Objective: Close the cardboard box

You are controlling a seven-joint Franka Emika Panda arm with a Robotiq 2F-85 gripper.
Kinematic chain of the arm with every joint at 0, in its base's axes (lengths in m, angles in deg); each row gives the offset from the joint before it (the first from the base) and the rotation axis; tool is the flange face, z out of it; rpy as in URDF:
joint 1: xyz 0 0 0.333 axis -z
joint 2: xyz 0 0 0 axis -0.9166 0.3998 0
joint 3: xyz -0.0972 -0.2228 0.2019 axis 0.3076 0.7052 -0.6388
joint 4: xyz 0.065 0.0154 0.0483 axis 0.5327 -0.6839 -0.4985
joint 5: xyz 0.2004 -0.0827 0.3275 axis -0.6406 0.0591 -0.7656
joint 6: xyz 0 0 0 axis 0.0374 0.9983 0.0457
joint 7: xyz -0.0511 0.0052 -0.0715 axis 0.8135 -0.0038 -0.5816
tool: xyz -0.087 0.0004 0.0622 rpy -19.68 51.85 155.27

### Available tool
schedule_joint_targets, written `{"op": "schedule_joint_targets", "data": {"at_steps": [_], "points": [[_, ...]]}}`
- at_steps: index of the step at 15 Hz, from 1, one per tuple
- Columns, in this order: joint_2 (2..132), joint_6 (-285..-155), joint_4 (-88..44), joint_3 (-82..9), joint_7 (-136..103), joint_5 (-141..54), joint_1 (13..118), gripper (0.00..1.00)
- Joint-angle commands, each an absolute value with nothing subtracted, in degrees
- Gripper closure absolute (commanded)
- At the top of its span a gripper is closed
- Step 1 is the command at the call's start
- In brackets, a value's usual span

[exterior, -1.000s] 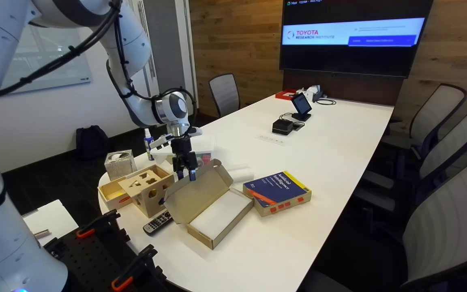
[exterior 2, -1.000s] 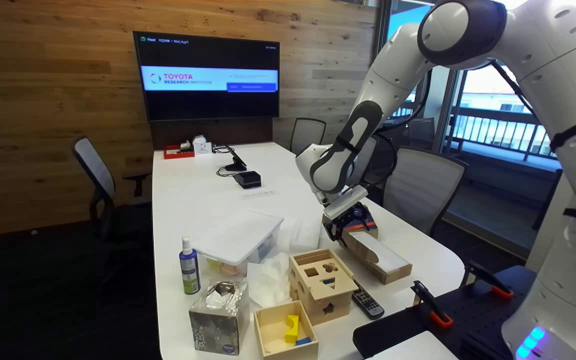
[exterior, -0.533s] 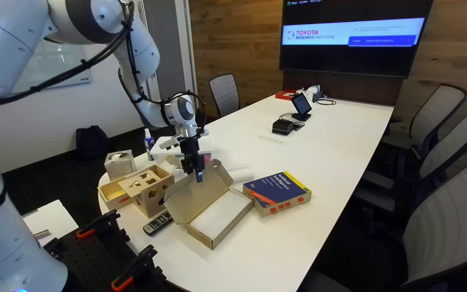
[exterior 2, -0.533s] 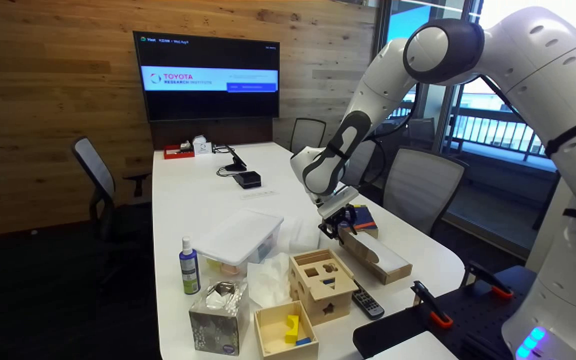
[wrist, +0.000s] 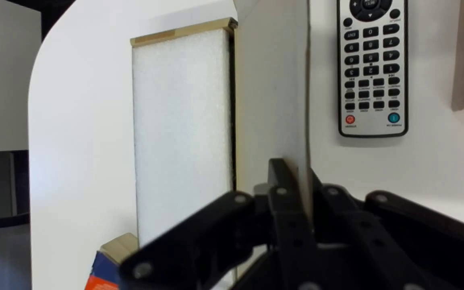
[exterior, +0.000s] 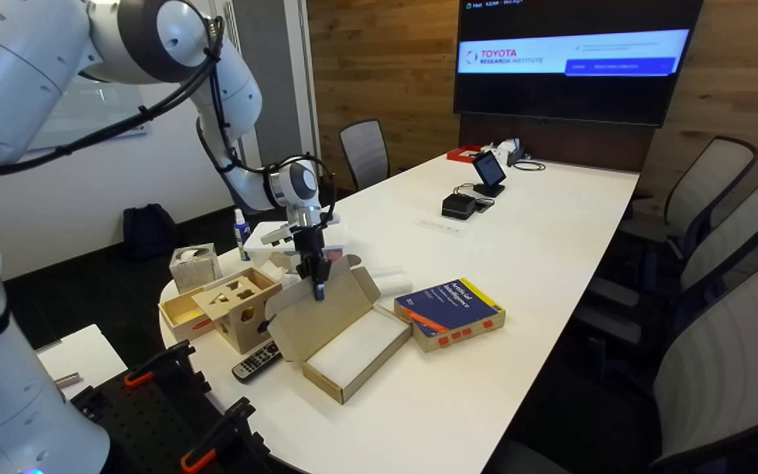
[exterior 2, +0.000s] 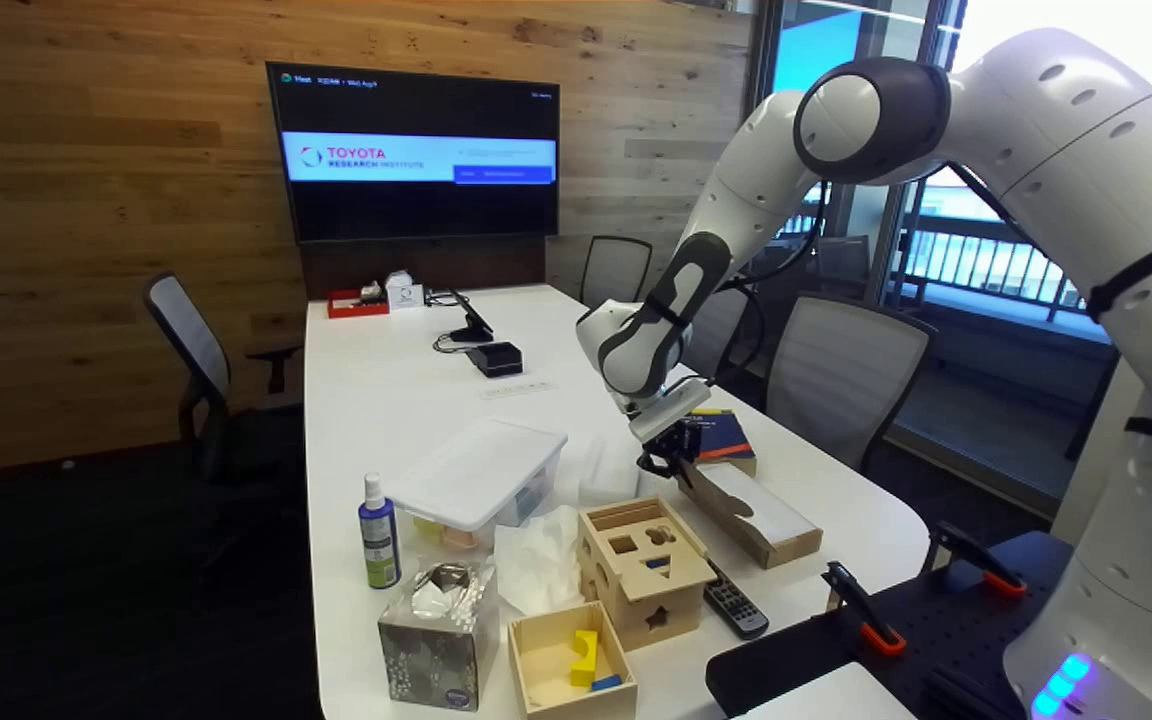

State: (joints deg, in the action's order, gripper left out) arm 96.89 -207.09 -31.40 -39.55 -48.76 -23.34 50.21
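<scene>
The cardboard box (exterior: pixel 374 370) lies on the white table with its lid (exterior: pixel 326 316) raised and leaning back, seen in both exterior views. White foam (wrist: pixel 179 121) fills the tray of the box. At the free top edge of the lid, my gripper (wrist: pixel 296 173) has one finger on the inner face and one behind, pinching the cardboard between them. An exterior view shows the gripper (exterior: pixel 318 289) at about the middle of that edge, pointing down. From another angle the gripper (exterior 2: pixel 674 468) partly hides the lid's far end.
A wooden shape-sorter crate (exterior 2: pixel 646 570) and a remote (exterior: pixel 257 361) sit close behind the lid. The thick blue-red book (exterior: pixel 448 306) is beside the box. A lidded plastic bin (exterior 2: pixel 481 470), a spray bottle (exterior 2: pixel 379 530) and a tissue box (exterior 2: pixel 436 640) stand farther off.
My gripper has moved across and down onto the lid's top edge, and its jaws have gone from wide apart to closed on it. The lid has shifted very slightly.
</scene>
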Motion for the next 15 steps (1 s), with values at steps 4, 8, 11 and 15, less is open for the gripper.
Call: {"op": "schedule_joint_targets", "data": {"at_steps": [4,8,11,15], "points": [[90.9,-212.9,-38.1,-37.0,-48.1,-24.6,51.0,0.99],[91.7,-224.3,-42.5,-36.6,-46.7,-26.9,54.1,0.99],[91.5,-234.8,-46.9,-36.2,-45.7,-29.9,56.9,0.99],[89.0,-238.6,-50.9,-33.2,-40.8,-31.7,57.3,0.99]]}}
